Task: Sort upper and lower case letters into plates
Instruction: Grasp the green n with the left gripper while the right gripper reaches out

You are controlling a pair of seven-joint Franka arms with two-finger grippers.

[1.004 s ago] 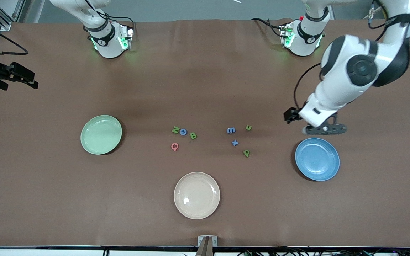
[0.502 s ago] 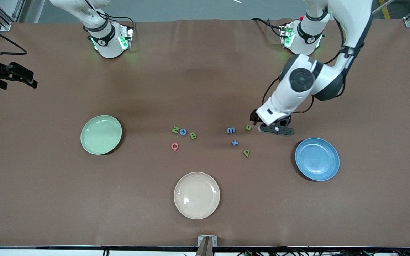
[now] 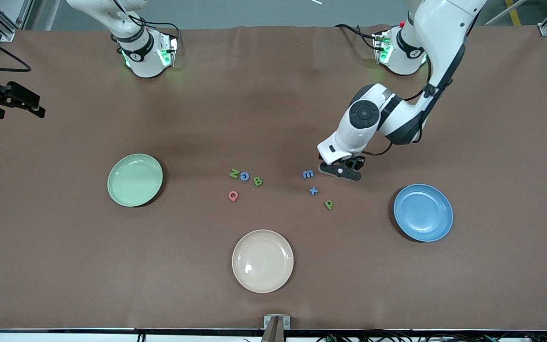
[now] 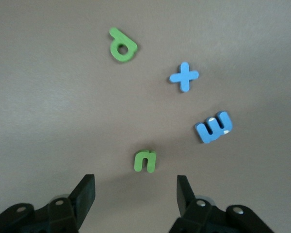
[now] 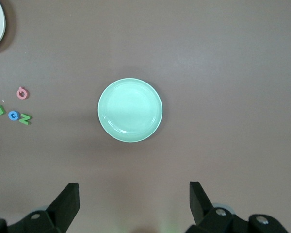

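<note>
My left gripper (image 3: pixel 340 170) is open and empty over the green u (image 4: pixel 145 161), which lies just ahead of its fingertips (image 4: pixel 88 187) and is hidden under the hand in the front view. My left gripper also shows in the left wrist view (image 4: pixel 136 182). Blue m (image 3: pixel 308 174), blue x (image 3: pixel 313 191) and green p (image 3: pixel 329 204) lie beside it. Green N (image 3: pixel 234 174), blue G (image 3: pixel 245 176), green B (image 3: pixel 257 181) and pink Q (image 3: pixel 233 195) lie toward the mint plate (image 3: pixel 135 179). The blue plate (image 3: pixel 423 212) holds nothing. My right gripper (image 5: pixel 133 191) waits open, high over the table by the mint plate (image 5: pixel 130 110).
A cream-beige plate (image 3: pixel 262 261) sits nearer the front camera than the letters, holding nothing. The two arm bases (image 3: pixel 147 52) stand along the table's back edge. Brown table surface lies bare between the plates and the letters.
My left arm has swung from beside the blue plate toward the lower case letters and now covers the green u in the front view. The right arm barely moved.
</note>
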